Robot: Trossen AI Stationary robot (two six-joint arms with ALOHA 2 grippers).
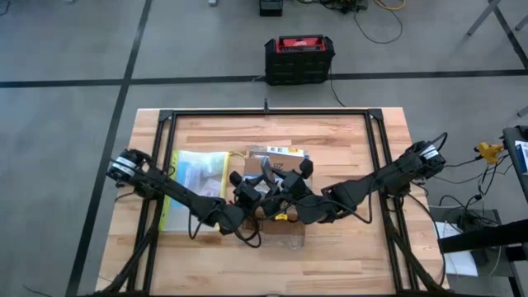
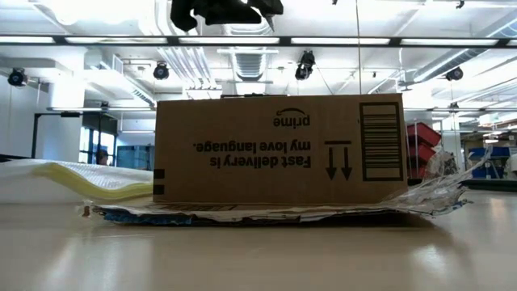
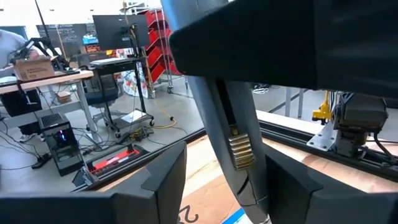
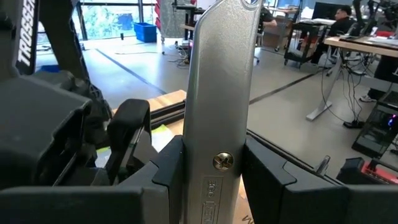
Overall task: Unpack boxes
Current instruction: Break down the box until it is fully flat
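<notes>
The brown cardboard box (image 1: 280, 233) (image 2: 279, 149) stands with its black print upside down, resting on crumpled paper and flat mailers. Both grippers hover above it, seen at the top of the low view. My right gripper (image 1: 286, 190) (image 4: 214, 180) is shut on a silver utility knife (image 4: 221, 93). My left gripper (image 1: 252, 194) (image 3: 225, 183) is open. Its fingers stand on either side of the same knife's grey handle (image 3: 239, 149), right in front of the right gripper. My right gripper pinches the knife's flat metal body (image 4: 217, 146) between its two fingers, just by a brass screw. The knife reaches out past the fingertips and is lifted clear above the box. My left gripper: I cannot tell whether its fingers (image 3: 168, 177) touch the handle.
A clear yellow-edged pouch (image 1: 198, 186) (image 2: 89, 178) lies left of the box. Loose papers and torn packaging (image 1: 276, 153) (image 2: 436, 190) lie beyond and under it. A black and red case (image 1: 299, 58) sits on the floor past the far edge. Bare wood shows near and right.
</notes>
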